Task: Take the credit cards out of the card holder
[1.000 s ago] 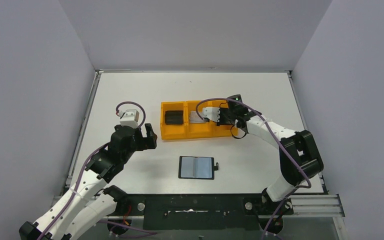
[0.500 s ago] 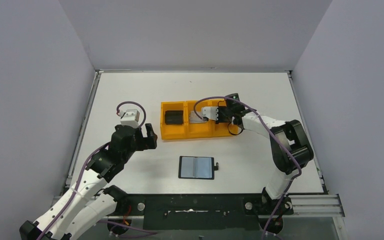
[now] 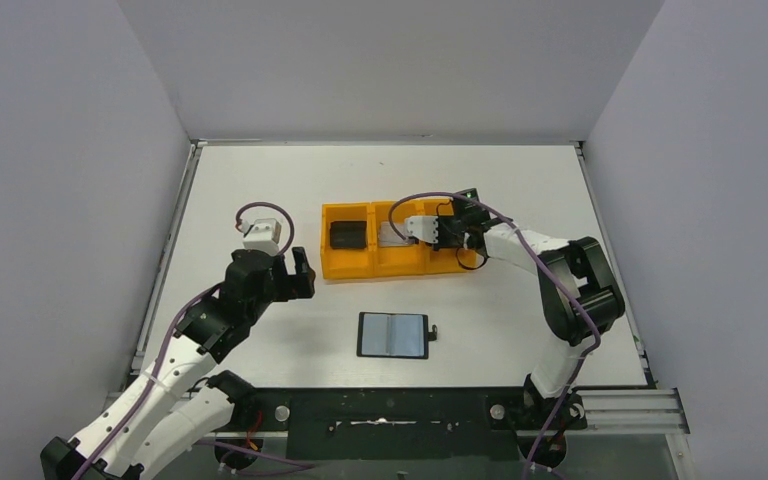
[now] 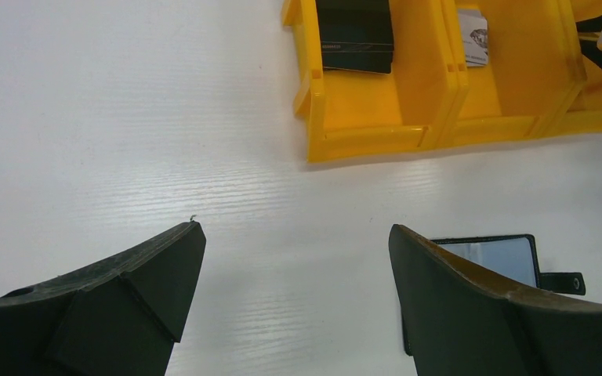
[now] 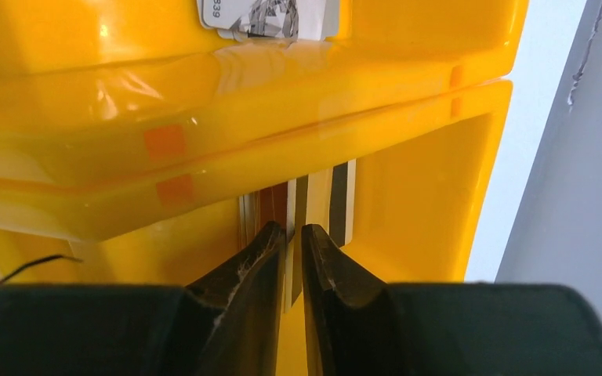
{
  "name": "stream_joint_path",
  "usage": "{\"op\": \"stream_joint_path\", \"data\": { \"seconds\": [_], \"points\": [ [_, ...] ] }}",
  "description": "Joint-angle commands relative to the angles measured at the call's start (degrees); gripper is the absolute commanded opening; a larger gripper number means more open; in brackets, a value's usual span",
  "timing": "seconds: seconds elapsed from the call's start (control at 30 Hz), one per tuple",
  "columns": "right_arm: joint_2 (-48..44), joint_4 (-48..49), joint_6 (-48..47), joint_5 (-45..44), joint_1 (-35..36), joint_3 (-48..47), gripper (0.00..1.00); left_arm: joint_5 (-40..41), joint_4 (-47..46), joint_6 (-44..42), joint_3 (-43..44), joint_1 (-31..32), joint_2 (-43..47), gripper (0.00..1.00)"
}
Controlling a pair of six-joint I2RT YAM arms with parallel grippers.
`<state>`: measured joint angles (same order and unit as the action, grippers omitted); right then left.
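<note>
Found the silvery-grey credit card (image 5: 270,17) lying flat in the middle compartment of the orange tray (image 3: 350,270), printed face up. Found the gold credit card (image 5: 337,200), dark stripe showing, in the right-hand compartment (flat or leaning: cannot tell), one edge sitting in the slit between the fingers of the right gripper (image 5: 294,229). Read those jaws as narrow, almost together; cannot tell pinching from mere touching. Noted the card holder (image 3: 393,335) spread open on the white table (image 3: 260,180), on the near side of the tray and apart from it, shiny blue-grey pockets up, small black tab (image 4: 562,282) at its right edge. Logged a chunky black block (image 4: 354,35) in the left compartment. Saw the left gripper (image 4: 294,258) hovering above the table, left of the holder and a little beyond it, jaws wide and holding nothing.
</note>
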<state>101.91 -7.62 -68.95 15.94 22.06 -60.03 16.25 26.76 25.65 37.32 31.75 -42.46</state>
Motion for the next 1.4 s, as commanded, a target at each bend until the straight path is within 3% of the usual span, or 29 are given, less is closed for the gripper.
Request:
{"op": "stream_joint_path", "data": {
  "seconds": [0.0,0.6,0.73,0.93,1.1,1.2,1.27,1.37],
  "points": [
    [-0.1,-0.7,0.3,0.4,-0.8,-3.1,0.17,-0.6,-2.3,-0.9,0.7,-0.4,-0.2,0.89],
    [3.4,0.7,1.8,-3.5,-0.7,-4.1,0.19,-1.4,-2.3,-0.9,0.7,-0.4,-1.5,0.89],
    [2.7,1.8,3.1,-3.2,-0.6,-3.9,0.24,-1.5,-2.3,-1.0,0.8,-0.4,-1.8,0.89],
    [-1.8,4.7,7.1,-1.9,-0.6,-2.9,0.25,-1.7,-2.3,-1.0,0.8,-0.4,-2.1,0.89],
    [-9.5,10.3,11.6,-0.7,-0.6,1.4,0.34,-1.8,-2.4,-1.0,0.8,-0.4,-2.2,0.89],
    [-14.2,13.3,19.7,-1.2,-0.4,3.2,0.39,-1.9,-2.3,-1.0,0.9,-0.4,-2.3,0.89],
    [-18.1,16.5,31.7,-2.8,-0.2,4.6,0.46,-1.8,-2.3,-1.0,1.0,-0.4,-2.4,0.89],
    [-23.3,16.1,52.0,-4.2,0.9,5.7,0.47,-1.3,-2.1,-1.0,1.1,-0.5,-2.0,0.89]
  ]
}}
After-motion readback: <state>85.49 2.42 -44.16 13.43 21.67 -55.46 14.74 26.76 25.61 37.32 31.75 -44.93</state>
